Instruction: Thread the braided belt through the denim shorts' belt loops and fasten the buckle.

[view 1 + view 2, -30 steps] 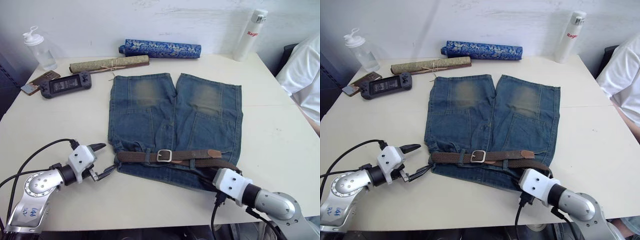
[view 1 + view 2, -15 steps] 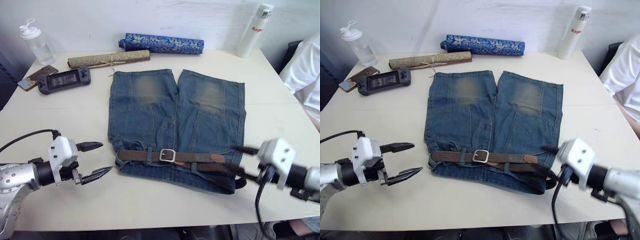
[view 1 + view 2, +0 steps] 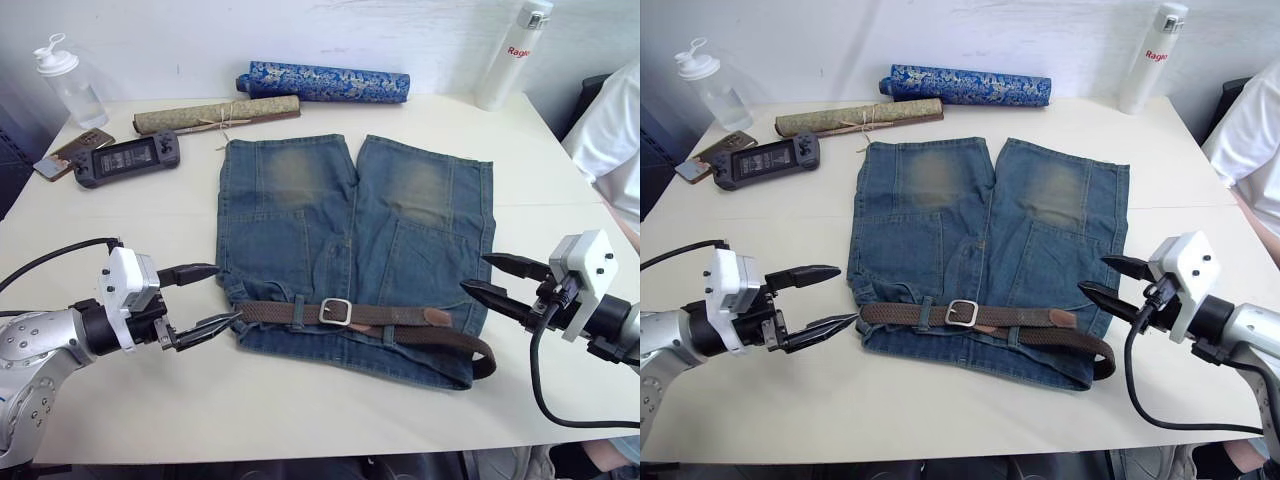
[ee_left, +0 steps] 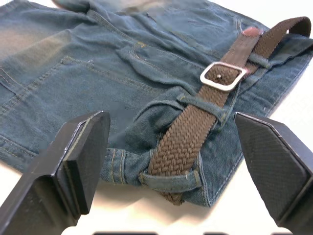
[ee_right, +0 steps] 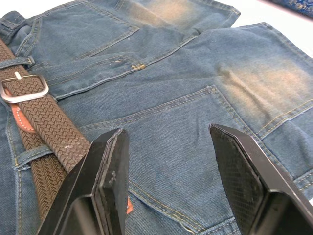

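The denim shorts point(image 3: 350, 230) lie flat mid-table, waistband toward me. The braided belt point(image 3: 400, 318) runs along the waistband through the belt loops point(image 4: 203, 104), and its silver buckle point(image 3: 335, 311) is closed near the middle. The tan tip point(image 3: 432, 317) points right, above a second run of strap that curves round at the shorts' right edge point(image 3: 487, 360). My left gripper point(image 3: 222, 294) stands open just left of the belt's left end, touching nothing. To the right of the shorts, my right gripper point(image 3: 478, 273) is open and holds nothing.
Along the back lie a blue patterned roll point(image 3: 325, 82) and an olive rolled mat point(image 3: 215, 113). A game console point(image 3: 125, 162), a phone point(image 3: 65, 152) and a clear bottle point(image 3: 70, 80) sit back left. A white bottle point(image 3: 510, 55) stands back right. A person's white sleeve point(image 3: 612, 130) shows at right.
My right gripper has left the belt at the shorts' front right, swung out to the right and now stands open. My left gripper drew back left, then returned toward the belt's left end.
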Motion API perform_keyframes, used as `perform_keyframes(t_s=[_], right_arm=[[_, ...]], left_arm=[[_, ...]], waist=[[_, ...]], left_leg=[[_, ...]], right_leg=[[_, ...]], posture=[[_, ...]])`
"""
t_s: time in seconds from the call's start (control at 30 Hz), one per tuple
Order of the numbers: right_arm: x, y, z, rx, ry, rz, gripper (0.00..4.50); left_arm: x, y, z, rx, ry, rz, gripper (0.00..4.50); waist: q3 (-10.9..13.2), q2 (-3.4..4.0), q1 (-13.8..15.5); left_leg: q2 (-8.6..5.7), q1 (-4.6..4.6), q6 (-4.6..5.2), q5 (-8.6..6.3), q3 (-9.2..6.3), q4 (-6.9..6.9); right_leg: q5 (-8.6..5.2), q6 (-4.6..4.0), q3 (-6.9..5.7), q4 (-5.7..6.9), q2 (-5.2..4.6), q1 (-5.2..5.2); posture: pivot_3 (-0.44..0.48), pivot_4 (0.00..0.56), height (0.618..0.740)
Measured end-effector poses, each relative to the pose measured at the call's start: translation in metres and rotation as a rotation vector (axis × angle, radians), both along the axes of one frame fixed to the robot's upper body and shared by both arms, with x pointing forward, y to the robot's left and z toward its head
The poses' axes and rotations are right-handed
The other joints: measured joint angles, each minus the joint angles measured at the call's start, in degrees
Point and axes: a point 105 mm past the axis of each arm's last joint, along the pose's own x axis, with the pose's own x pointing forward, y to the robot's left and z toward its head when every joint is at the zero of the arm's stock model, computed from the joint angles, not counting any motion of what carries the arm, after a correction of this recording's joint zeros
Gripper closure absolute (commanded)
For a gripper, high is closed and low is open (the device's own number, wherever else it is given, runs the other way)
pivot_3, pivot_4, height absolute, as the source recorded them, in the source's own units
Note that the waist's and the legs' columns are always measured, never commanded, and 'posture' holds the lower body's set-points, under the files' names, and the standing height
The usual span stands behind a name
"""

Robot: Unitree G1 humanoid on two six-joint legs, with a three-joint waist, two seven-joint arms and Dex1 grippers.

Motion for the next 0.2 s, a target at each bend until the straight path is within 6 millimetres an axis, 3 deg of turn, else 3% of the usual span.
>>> perform_keyframes(t_s=[0.2], right_arm=[[0.0012,-0.0002,0.0017,0.001,-0.008,-0.006,1.7]], left_arm=[[0.0024,-0.0034,0.0018,-0.018,-0.015,-0.006,0.09]], waist=[[0.0,0.0,0.0]], left_leg=[[0.0,0.02,0.0,0.01,0.0,0.01]], right_leg=[[0.0,-0.01,0.01,0.03,0.0,0.0]], posture=[[0.0,0.15,0.645]])
